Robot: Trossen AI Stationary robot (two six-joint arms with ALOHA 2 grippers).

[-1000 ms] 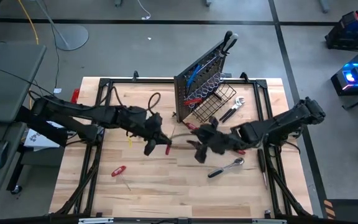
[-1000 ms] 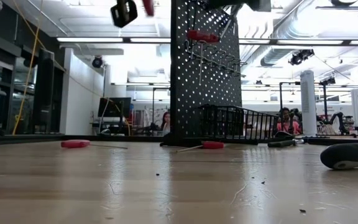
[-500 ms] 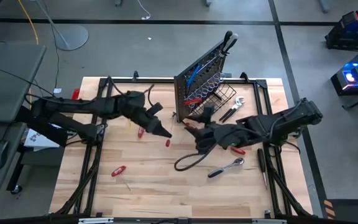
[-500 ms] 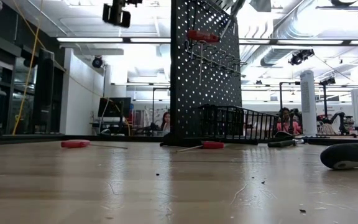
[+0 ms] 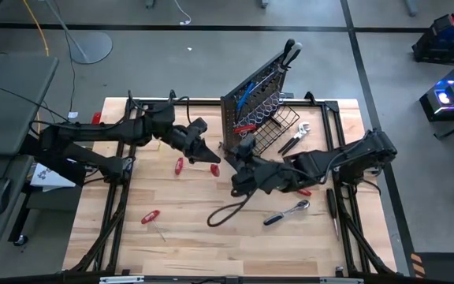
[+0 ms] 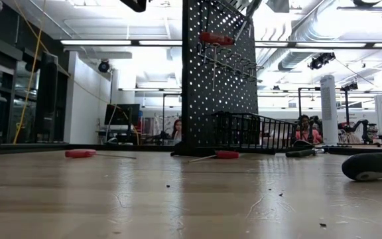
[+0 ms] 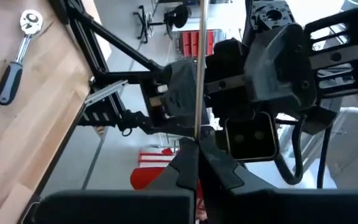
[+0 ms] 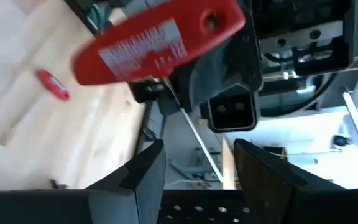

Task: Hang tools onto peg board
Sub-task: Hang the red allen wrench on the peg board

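The black peg board point(image 5: 252, 99) stands upright at the table's far middle, its wire basket point(image 5: 278, 130) at its base, with red and blue tools on its hooks. My left gripper point(image 5: 210, 156) is raised near the board's left edge, shut on a red T-handle key point(image 8: 157, 43). My right gripper point(image 5: 237, 175) faces it, open, and the key's thin shaft point(image 8: 197, 140) runs between its fingers point(image 8: 145, 174). I see no touch there. A chrome ratchet point(image 5: 286, 211), a wrench point(image 5: 294, 140) and red screwdrivers point(image 5: 179, 166) point(image 5: 150, 215) lie flat on the table. My left gripper pinches the key's thin metal shaft point(image 7: 197, 127) between its two fingertips point(image 7: 185, 165), close to the red handle point(image 5: 213, 168). The shaft runs on from the fingers toward my right gripper. The key is lifted clear of the table.
A black-handled screwdriver point(image 5: 333, 209) lies at the right, and another red tool point(image 5: 302, 192) lies under my right arm. A loop of black cable point(image 5: 227, 209) hangs from the right arm over the table's middle. People sit in the room behind the table point(image 6: 304, 129).
My left gripper has carried the red key up and toward the table's far edge and the peg board, rising out of the low view. My right gripper has moved toward the table's left, closer to the key.
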